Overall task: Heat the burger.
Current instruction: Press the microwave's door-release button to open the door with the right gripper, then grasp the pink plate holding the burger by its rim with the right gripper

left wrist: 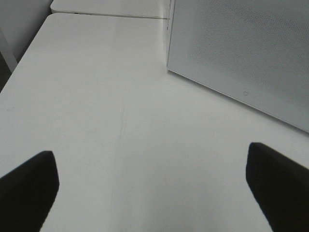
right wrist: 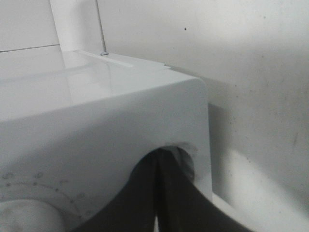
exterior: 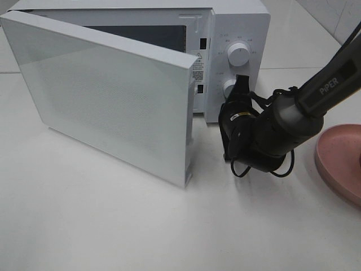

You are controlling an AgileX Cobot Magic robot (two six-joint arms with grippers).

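Note:
No view shows the burger; the swung-out door hides most of the oven's inside. The white microwave [exterior: 240,20] stands at the back with its door [exterior: 107,96] hanging open toward the front left. My right gripper [exterior: 241,80] is shut, its tips pressed against the lower knob [exterior: 228,88] of the control panel. In the right wrist view the closed fingers [right wrist: 166,193] cover that knob, and the upper dial [right wrist: 24,217] shows beside them. My left gripper [left wrist: 154,188] is open and empty over bare table, near the door's outer face [left wrist: 241,48].
A round pink plate [exterior: 341,158] lies at the right edge of the table, empty in the part that shows. The upper knob [exterior: 238,55] sits above the right gripper. The open door juts far out over the white table [exterior: 113,226].

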